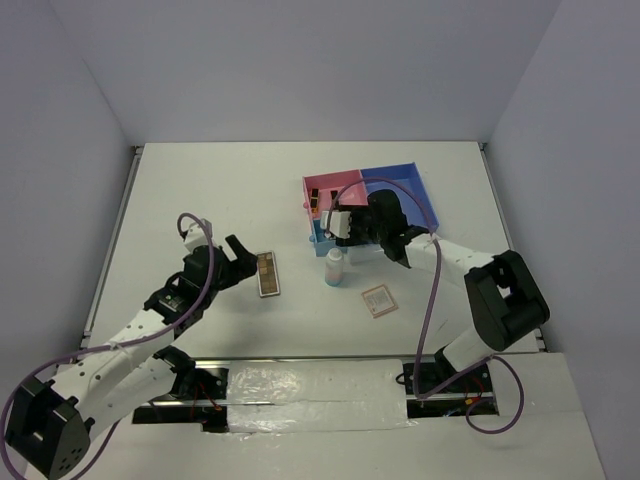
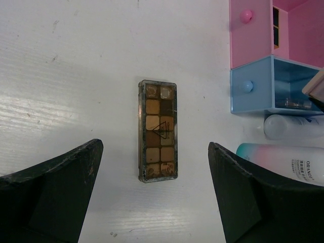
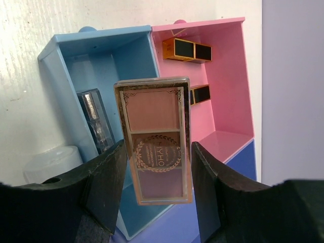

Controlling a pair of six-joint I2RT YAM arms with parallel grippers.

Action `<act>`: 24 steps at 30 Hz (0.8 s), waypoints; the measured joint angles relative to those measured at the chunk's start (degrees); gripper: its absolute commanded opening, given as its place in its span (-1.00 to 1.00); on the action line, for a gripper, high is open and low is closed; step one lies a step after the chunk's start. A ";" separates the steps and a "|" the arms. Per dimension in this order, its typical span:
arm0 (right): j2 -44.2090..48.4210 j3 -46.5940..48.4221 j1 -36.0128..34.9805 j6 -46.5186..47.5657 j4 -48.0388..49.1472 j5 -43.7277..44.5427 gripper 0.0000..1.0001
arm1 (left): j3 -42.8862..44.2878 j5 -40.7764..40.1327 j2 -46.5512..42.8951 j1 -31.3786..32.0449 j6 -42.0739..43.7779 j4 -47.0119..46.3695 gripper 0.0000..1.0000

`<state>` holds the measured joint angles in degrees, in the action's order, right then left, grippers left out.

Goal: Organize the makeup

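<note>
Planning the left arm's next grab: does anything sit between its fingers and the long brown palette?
Nothing visible. The long brown palette lies flat on the table, in line with the open left gripper; the bottles and tray stand off to the side.

A white table (image 1: 200, 190) is seen, bounded by pale walls on the left, far and right sides. A long palette (image 1: 268, 273) (image 2: 158, 130) of brown shades is laid flat left of centre, its length running near to far. Just right of centre a whitish bottle (image 1: 334, 270) (image 2: 283, 159) with a teal base is stood upright, and a second bottle (image 2: 293, 126) is set just beyond it, close to the tray. A small square compact (image 1: 378, 300) is placed flat to the right of the bottles and nearer, apart from them. A pink-and-blue tray (image 1: 420, 185) (image 2: 253, 45) is rested on the far right part of the table.
</note>
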<state>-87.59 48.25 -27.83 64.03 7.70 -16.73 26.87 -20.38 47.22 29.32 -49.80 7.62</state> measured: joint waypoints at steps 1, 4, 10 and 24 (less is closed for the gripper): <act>-0.48 0.20 0.00 0.07 -0.02 0.15 -0.33 | 0.00 0.17 0.24 0.00 0.00 -0.22 0.95; -1.44 0.63 0.00 0.24 -0.02 0.66 0.15 | 0.00 0.90 1.18 0.00 0.00 -0.85 0.95; -1.73 1.25 0.09 0.87 0.00 1.18 0.61 | 0.00 2.40 3.23 0.00 0.09 -2.05 0.95; 0.96 9.86 4.52 -1.44 -14.82 -3.91 0.99 | 1.66 6.40 13.00 0.00 0.48 -3.56 0.06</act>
<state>-86.63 58.11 -23.31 62.59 -7.11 -20.64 28.53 -13.98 60.23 29.32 -49.32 4.05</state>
